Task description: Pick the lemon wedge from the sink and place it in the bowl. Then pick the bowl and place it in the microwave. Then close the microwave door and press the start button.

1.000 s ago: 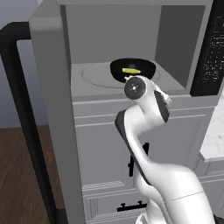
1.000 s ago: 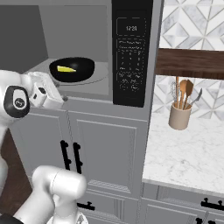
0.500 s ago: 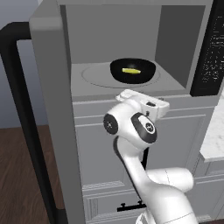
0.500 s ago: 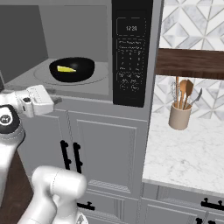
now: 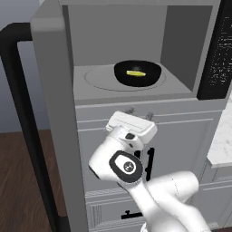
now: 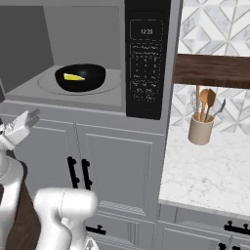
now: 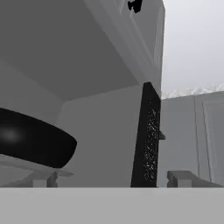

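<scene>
Microwave bay with the arm drawn back below it. We see the bowl [image 5: 137, 74] — glossy black, upright — resting on the round turntable [image 5: 97, 78] inside the open cavity of the microwave [image 6: 88, 44], with the lemon wedge [image 5: 135, 73] lying inside it as a small yellow sliver. In the right base view the same bowl [image 6: 80, 77] sits toward the right of the cavity floor, and the black control panel [image 6: 146, 58] stands just to its right. The microwave door [image 5: 22, 122] is swung wide open at the far left of the left base view, its grey frame edge on to us. The gripper [image 5: 138, 115] hangs below the cavity's front lip, in front of the grey cabinet doors [image 6: 119, 161], apart from the bowl; its fingers are spread fully apart and hold nothing. From the hand view we look up at the bowl's dark underside [image 7: 33, 139] and the panel's edge [image 7: 147, 135]. On the marble tabletop [image 6: 205, 171] at right stands a beige utensil holder [image 6: 200, 130] — wooden spoons rise from it.
</scene>
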### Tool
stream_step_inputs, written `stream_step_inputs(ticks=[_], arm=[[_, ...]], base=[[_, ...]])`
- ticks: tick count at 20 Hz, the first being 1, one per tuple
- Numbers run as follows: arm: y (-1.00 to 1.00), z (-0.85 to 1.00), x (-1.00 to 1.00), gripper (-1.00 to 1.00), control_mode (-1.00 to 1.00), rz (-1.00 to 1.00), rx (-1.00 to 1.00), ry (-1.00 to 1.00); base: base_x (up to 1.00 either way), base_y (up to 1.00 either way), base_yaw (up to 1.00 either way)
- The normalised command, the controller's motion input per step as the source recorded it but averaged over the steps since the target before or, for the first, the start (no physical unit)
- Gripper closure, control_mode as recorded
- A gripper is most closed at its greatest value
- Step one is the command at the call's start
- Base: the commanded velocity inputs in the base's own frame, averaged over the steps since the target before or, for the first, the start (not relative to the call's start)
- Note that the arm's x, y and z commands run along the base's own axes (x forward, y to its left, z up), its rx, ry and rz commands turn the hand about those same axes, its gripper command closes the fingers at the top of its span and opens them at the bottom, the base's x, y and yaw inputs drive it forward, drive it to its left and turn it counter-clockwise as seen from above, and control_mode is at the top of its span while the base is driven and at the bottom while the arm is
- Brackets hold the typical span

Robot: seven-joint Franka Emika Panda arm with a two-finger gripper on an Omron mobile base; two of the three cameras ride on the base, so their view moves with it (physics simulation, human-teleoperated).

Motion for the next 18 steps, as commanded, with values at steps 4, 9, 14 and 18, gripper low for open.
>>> stream_step_inputs(ticks=[4, 9, 14, 18], arm=[[0.8, -0.49, -0.16, -1.0, -1.0, 0.01, -0.37, -0.07], [0.87, -0.48, 0.0, -1.0, -1.0, 0.01, -0.27, -0.03], [1.0, -0.54, 0.0, -1.0, -1.0, 0.02, -0.16, -0.05], [1.0, -0.51, 0.0, -1.0, -1.0, 0.05, -0.07, -0.06]], base=[[0.0, 0.0, 0.0], [0.0, 0.0, 0.0], [0.0, 0.0, 0.0], [0.0, 0.0, 0.0]])
